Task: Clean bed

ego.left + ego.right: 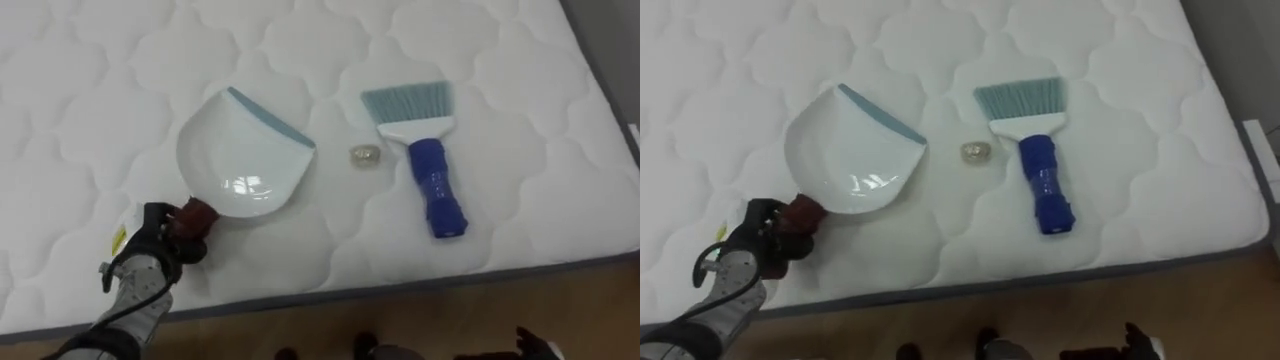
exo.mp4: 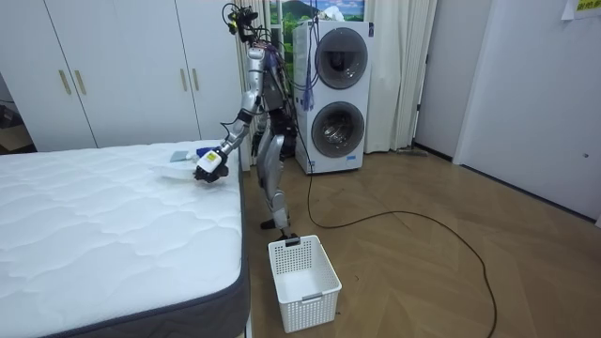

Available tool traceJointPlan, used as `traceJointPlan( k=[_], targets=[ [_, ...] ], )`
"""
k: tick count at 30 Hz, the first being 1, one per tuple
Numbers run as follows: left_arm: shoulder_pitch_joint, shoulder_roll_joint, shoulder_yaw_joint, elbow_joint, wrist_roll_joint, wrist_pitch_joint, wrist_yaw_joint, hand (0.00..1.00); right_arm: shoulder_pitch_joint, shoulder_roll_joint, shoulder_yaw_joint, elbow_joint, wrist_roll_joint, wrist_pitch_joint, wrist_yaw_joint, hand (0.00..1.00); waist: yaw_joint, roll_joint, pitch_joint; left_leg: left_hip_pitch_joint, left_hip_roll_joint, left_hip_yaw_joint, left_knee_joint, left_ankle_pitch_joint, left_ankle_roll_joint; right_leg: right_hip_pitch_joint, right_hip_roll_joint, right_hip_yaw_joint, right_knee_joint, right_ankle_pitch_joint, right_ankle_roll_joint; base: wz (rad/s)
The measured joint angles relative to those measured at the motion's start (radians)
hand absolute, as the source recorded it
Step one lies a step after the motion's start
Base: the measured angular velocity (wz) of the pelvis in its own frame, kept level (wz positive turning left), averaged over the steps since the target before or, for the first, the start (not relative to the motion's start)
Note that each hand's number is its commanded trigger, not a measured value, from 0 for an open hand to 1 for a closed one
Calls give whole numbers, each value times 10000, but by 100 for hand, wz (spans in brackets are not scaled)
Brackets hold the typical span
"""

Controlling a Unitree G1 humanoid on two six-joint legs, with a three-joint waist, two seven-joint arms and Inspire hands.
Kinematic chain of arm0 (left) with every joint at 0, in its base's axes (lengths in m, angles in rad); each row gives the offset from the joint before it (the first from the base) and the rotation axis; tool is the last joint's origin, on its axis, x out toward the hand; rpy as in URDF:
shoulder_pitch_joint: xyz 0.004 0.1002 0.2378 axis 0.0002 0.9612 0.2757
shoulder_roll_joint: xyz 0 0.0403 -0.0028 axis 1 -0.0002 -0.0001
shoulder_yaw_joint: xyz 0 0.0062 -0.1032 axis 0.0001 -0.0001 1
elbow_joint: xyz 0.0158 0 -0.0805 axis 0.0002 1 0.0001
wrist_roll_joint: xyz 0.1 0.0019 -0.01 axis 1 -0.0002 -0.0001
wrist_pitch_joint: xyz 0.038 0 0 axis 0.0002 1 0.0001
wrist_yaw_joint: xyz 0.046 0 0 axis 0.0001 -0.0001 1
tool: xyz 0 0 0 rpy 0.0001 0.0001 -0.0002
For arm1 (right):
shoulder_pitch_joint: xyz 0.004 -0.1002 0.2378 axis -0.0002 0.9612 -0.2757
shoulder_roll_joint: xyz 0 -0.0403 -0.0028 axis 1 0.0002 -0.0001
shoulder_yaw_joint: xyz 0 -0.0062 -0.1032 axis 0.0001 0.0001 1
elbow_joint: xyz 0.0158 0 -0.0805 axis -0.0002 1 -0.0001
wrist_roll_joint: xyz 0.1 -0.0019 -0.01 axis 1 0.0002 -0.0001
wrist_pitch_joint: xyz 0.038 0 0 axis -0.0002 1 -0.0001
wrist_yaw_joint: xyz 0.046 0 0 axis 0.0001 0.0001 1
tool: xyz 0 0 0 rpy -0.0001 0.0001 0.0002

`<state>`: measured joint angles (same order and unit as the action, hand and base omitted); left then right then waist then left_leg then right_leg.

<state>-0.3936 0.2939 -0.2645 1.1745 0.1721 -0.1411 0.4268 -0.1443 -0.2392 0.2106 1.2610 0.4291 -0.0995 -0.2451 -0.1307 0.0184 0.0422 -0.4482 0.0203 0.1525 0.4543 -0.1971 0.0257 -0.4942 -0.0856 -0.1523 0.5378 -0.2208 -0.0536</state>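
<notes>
A white dustpan point(image 1: 245, 150) with a blue-grey lip lies on the white quilted mattress point(image 1: 90, 90). My left hand point(image 1: 160, 243) is shut on its reddish handle point(image 1: 197, 213) near the bed's front edge; in the room view that hand point(image 2: 208, 167) reaches over the bed. A small crumpled scrap point(image 1: 366, 155) lies between the pan and a brush point(image 1: 437, 185) with a blue handle and pale bristles pointing away from me. My right hand point(image 1: 530, 345) is a dark shape low at the bottom edge, away from the bed.
The mattress's grey front edge point(image 1: 400, 290) runs just before me, with wooden floor below. In the room view I stand at the bed's side near stacked washing machines point(image 2: 338, 94); a white basket point(image 2: 302, 282) stands on the floor by the bed.
</notes>
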Motion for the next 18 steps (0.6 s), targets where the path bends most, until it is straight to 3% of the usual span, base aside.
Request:
traceJointPlan(
  k=[6,8,10,18],
  targets=[
    [173,473,-136,-134,-18,-369,67,100,-268,-35,-392,-475,198,-314,-408,0,207,42,-6,-183,132,132,273,-151,48,-144,94,88,-8,29,4,-8],
    [546,793,-137,-531,-23,-504,157,100,-292,-60,-877,-624,263,-446,-658,0,231,64,-19,-162,111,143,251,-151,49,-145,87,125,-4,29,8,-3],
    [721,912,-134,-719,-20,-536,234,100,-285,-154,-1209,-765,352,-534,-921,0,280,70,-21,-137,80,145,218,-149,52,-145,63,131,9,22,17,0],
    [1332,934,-199,-988,-43,-554,85,100,-785,-703,-1852,-1967,-117,-866,-2682,0,308,29,-44,-145,-15,356,194,-143,145,-316,-22,364,197,6,126,-4]
  ],
)
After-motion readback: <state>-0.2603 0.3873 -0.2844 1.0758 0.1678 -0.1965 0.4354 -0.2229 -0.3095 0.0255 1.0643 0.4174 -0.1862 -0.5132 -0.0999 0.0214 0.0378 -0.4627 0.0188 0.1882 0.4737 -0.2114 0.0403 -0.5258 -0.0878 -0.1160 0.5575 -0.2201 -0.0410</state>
